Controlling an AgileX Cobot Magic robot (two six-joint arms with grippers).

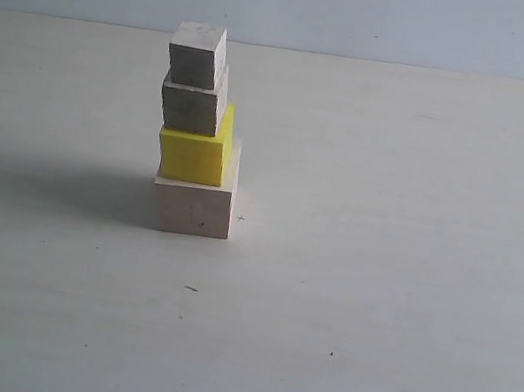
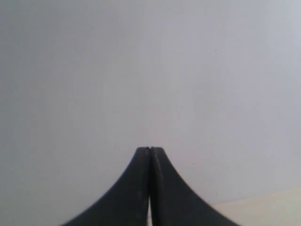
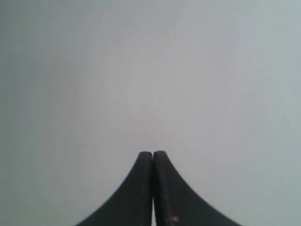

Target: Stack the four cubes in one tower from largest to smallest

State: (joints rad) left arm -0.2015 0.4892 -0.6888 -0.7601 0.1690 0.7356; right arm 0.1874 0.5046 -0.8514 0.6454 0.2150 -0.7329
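Left wrist: left gripper point(image 2: 149, 150) closed tight, holding nothing. Right wrist: right gripper point(image 3: 153, 154) likewise closed, empty. Exterior: tower point(image 1: 199, 134) stands on the table point(image 1: 399, 281) well short of its far edge, left of centre, with a pale wood base, then yellow, then two small cubes, slightly staggered

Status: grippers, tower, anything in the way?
Left gripper shut, empty; right gripper shut, empty. Tower up, four high, largest at bottom. Nothing in the way.
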